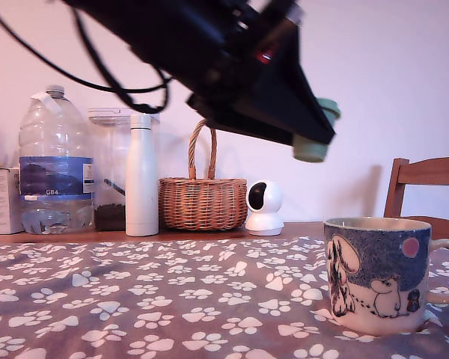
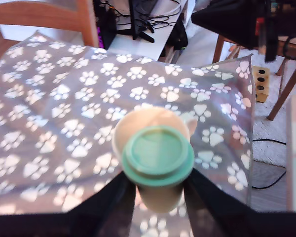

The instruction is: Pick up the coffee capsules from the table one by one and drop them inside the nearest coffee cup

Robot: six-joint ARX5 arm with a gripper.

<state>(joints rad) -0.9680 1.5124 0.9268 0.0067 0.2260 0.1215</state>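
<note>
**Above the mug, capsule in my grip**

Over the table (image 1: 135, 299) with its paw-print cloth, everything sits relative to the coffee cup (image 1: 374, 273). My gripper (image 1: 314, 138) hangs well above it, slightly toward the exterior view's left. Pinched between my fingers (image 2: 214, 197) is the sage-green coffee capsule (image 2: 158, 158), clear of the cup's rim.

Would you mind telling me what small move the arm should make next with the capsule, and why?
Probably open the gripper to release, perhaps after lowering a little. It is shut on the coffee capsule, held well above the coffee cup. In the wrist view the cup's cream rim shows directly behind the capsule, so the two look roughly aligned, though not perfectly centred.
</note>
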